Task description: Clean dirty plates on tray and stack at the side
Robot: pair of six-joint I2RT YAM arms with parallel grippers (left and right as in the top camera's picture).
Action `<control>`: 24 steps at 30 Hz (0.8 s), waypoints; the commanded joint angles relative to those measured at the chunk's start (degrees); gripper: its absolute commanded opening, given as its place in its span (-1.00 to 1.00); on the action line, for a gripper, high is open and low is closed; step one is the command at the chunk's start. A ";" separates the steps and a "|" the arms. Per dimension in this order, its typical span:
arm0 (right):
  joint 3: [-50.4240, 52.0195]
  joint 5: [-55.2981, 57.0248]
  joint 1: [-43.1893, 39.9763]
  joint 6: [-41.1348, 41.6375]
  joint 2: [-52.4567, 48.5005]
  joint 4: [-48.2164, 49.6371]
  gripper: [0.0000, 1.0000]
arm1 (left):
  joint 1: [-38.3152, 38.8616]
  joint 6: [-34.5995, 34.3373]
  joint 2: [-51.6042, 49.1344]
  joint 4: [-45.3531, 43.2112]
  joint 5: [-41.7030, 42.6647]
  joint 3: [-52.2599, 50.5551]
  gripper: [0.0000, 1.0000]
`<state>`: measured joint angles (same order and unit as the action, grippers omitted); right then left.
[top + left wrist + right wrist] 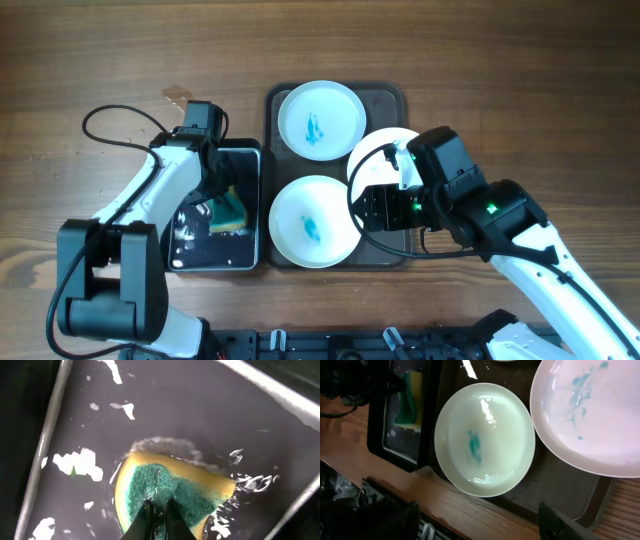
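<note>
The dark tray (388,103) holds three white plates with teal smears: one at the back (320,120), one at the front (312,222), and one on the right (368,158), partly hidden under my right arm. My right gripper (385,210) hovers open and empty over the tray's front right. In the right wrist view its fingers (475,520) frame the front plate (485,440), the right plate (590,415) and the tray (555,490). My left gripper (159,509) is shut on the green-and-yellow sponge (165,485) in the black basin (200,415).
The black basin (200,245) stands left of the tray, wet with foam patches, with the sponge (230,210) in it. A black cable (110,125) loops at the back left. Wooden table (520,90) surrounds everything. A dark fixture (300,345) runs along the front edge.
</note>
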<state>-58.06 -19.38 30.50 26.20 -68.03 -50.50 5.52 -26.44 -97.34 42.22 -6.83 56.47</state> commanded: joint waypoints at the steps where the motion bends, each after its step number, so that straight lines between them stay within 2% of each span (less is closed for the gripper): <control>1: 0.42 1.88 0.20 0.96 -0.02 0.13 0.51 | -0.11 4.00 0.26 3.78 1.42 1.49 -0.92; 2: 0.42 3.10 0.20 0.98 -0.02 0.11 0.51 | -0.11 3.98 0.96 5.42 1.42 2.84 -0.89; 3: 0.42 5.31 0.20 0.96 -0.02 0.13 0.50 | -0.11 3.96 2.21 8.74 1.44 5.51 -0.59; 6: 0.42 6.49 0.20 0.92 -0.02 0.13 0.50 | -0.11 3.98 4.26 12.90 4.98 8.28 -0.06; 9: 0.42 6.49 0.20 0.76 -0.02 -0.02 0.51 | -0.11 3.93 4.55 15.76 7.45 8.24 0.02; 12: 0.44 6.49 0.20 0.76 -0.07 -1.27 0.51 | -0.11 3.96 4.28 14.99 7.10 5.92 0.02; 14: 0.46 5.01 0.22 0.20 -0.61 -2.14 0.51 | -0.11 3.93 4.26 10.93 6.97 2.36 0.00; 17: 0.46 -2.38 0.57 -6.36 -3.17 -2.51 0.50 | -0.11 3.67 4.17 2.51 6.99 -4.46 -0.11; 19: 0.46 -2.95 1.20 -6.75 -5.40 -2.75 0.45 | -0.11 3.69 4.17 -2.25 7.02 -7.89 -0.26; 20: 0.46 -2.89 1.64 -6.71 -6.86 -2.62 0.42 | -0.11 3.69 4.17 -3.89 7.02 -9.03 -0.45; 21: 0.46 -2.45 2.12 -6.64 -8.59 -2.23 0.34 | -0.11 3.69 4.17 -4.57 7.02 -9.73 -0.92; 24: 0.46 2.21 2.67 -2.60 -13.77 -2.47 0.22 | -0.15 3.74 4.63 -3.85 7.23 -9.44 -0.92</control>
<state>-58.04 -19.88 32.62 21.19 -77.45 -52.88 5.50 -22.96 -92.60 38.02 -0.69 48.51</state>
